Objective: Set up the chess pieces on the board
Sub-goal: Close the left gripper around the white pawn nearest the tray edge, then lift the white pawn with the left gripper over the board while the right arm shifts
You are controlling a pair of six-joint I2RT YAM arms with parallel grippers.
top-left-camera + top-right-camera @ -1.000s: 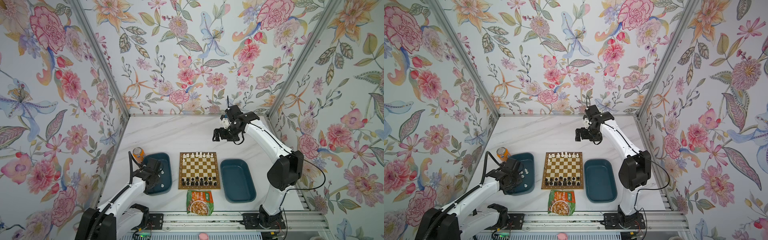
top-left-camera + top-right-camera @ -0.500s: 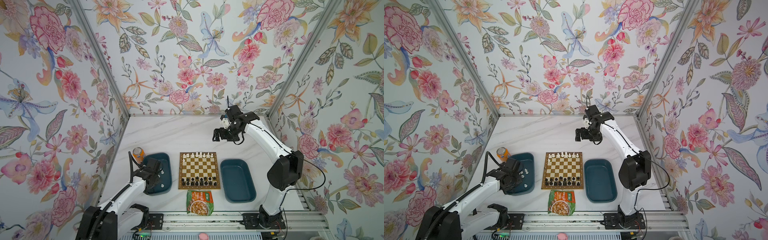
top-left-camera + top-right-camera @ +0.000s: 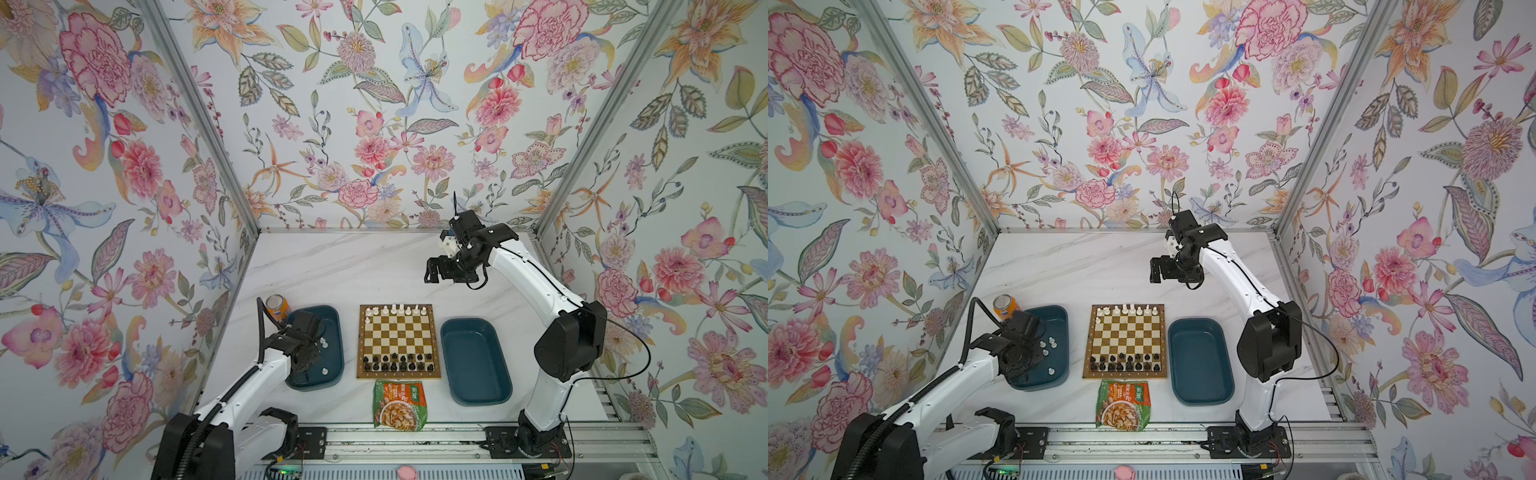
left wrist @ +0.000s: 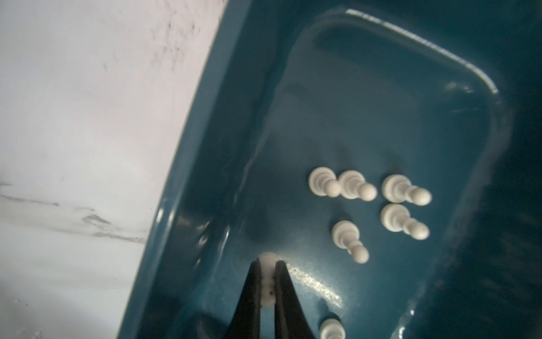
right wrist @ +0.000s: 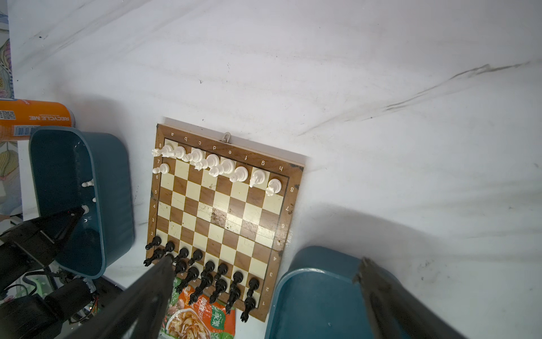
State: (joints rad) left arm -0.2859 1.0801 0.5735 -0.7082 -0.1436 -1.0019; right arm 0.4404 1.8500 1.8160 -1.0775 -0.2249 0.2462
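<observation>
The left claw [image 4: 267,264] is pinching a small white plastic pawn [image 4: 267,289] between its black fingers, down inside a dark teal oblong plastic tray [image 4: 187,176]. Close beside the fingers stands one spare white pawn [image 4: 331,328]. Just past the tips are five loose white pawns [image 4: 356,185], none touching the claw. Beyond the tray wall, well apart from this claw, lies the square brown-and-cream chessboard with a tan wooden border [image 3: 399,340]. Black pieces [image 3: 399,362] stand in its two near rows, white pieces [image 3: 399,309] line the far row, and a lone white pawn [image 3: 368,320] stands just in front of them. Farthest off, the right claw [image 3: 431,272] hangs above the white marble table [image 3: 332,266] past the board's far edge, its jaws spread wide and holding nothing.
</observation>
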